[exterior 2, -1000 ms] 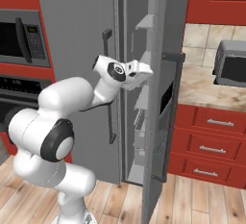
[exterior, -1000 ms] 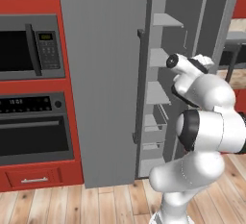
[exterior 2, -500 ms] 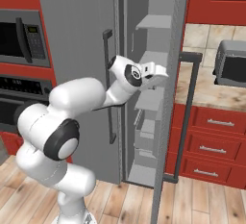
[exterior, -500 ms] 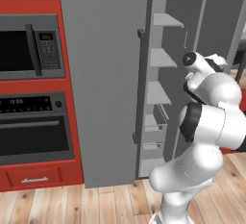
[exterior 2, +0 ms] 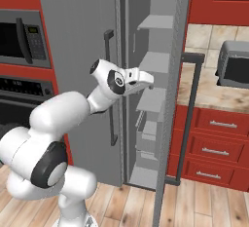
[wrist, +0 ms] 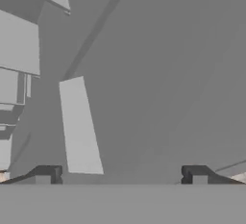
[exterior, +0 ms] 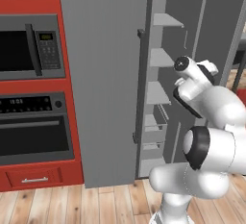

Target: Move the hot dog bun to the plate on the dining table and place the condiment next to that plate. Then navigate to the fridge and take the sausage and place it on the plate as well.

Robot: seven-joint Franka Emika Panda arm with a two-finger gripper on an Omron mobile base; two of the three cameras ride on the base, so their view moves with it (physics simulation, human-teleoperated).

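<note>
Inside the fridge point(exterior 2: 82, 36), the open compartment to the right of its closed grey left door holds a column of pale shelves point(exterior 2: 154, 59) with drawer-like bins point(exterior 2: 148, 132) below them. Those shelves and bins look bare from both base cameras, though the rendering is coarse and a small dark item could be hard to make out. The fridge's right door point(exterior 2: 171, 99) stands swung open, edge-on in the right base view, with its long dark handle point(exterior 2: 188, 119) facing the red drawers point(exterior 2: 216, 145) beyond.

At the mouth of that open compartment, level with the middle shelves, sits the gripper point(exterior 2: 146, 79), pointing into the fridge; the arm reaches it from below. In the hand view its two dark fingertips point(wrist: 47, 174) stand far apart at the bottom corners, jaws wide with nothing between them, looking at grey inner walls and pale shelf edges point(wrist: 79, 127).

Left of the fridge, the left base view shows a black microwave point(exterior: 29, 47) above a black oven point(exterior: 33, 129) set in red cabinetry, with plank flooring below. The right base view adds what lies right of the fridge: a tiled wall, a stone counter carrying a grey toaster-like appliance point(exterior 2: 232, 65), and a red upper cabinet.
</note>
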